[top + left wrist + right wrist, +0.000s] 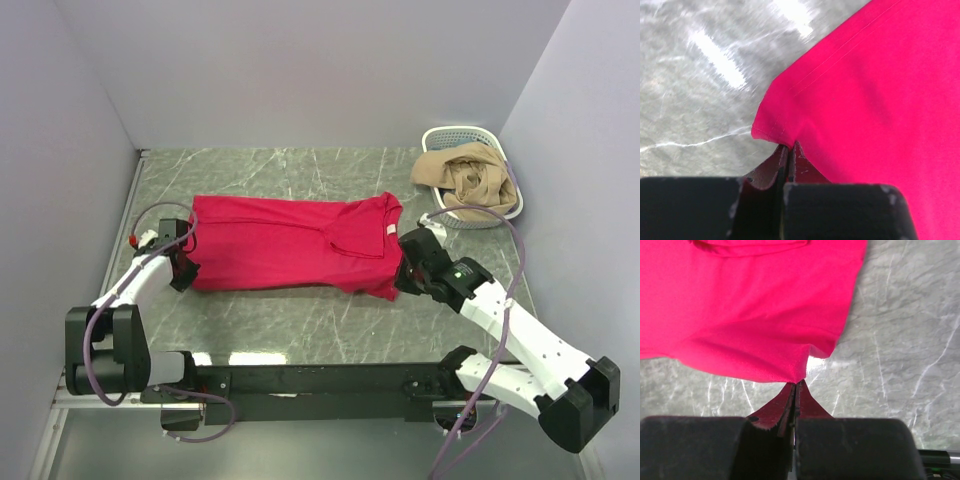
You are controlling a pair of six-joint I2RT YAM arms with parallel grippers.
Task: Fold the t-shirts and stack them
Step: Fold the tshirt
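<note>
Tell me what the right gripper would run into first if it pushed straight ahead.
The right gripper, shut on an edge of the red t-shirt, points across it, so that shirt's own cloth comes first; depth beyond is unclear.
</note>
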